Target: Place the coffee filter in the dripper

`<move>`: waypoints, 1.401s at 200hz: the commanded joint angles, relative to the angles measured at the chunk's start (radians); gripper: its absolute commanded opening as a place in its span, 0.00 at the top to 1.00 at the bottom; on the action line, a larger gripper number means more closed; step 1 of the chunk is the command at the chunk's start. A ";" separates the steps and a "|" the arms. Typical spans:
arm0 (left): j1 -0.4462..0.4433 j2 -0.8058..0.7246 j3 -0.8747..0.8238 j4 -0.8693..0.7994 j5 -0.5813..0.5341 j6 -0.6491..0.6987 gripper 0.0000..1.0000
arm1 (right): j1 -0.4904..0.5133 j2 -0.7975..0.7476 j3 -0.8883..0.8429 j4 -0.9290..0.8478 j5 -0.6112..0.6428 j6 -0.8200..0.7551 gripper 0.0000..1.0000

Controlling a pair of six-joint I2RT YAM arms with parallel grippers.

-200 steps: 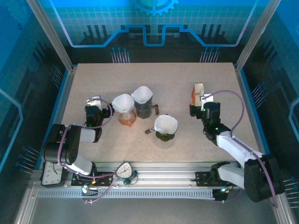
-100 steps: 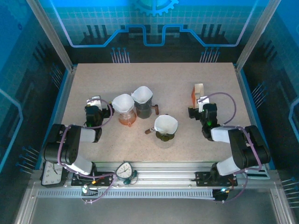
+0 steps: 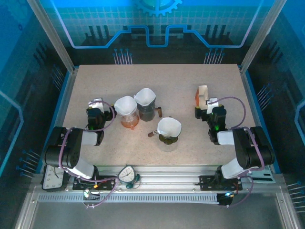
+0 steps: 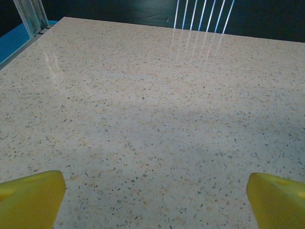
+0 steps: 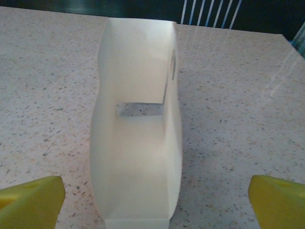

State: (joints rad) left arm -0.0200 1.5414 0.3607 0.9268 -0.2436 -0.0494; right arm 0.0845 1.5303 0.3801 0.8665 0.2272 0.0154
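At mid-tabletop (image 3: 190,143), a white filter (image 3: 169,127) sits in the clear dripper (image 3: 167,142); two more drippers nearby are lined too. Left tool (image 3: 97,102) gapes wide, empty, over bare surface. Right tool (image 3: 208,101) gapes wide, empty, facing a white holder (image 5: 138,157).

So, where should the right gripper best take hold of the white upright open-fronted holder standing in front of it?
Across its two tall side walls, low down, coming straight from the near side. The white upright open-fronted holder stands narrow between the fingertips of the open right gripper. Its thin walls may flex, so close gently.
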 commanded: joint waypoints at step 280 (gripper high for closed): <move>-0.002 0.010 -0.002 0.038 -0.014 0.011 0.01 | 0.025 0.010 -0.001 0.065 0.074 0.001 0.00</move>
State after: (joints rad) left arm -0.0200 1.5421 0.3607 0.9268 -0.2436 -0.0494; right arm 0.1055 1.5322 0.3740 0.8841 0.2806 0.0216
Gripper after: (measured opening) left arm 0.990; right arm 0.997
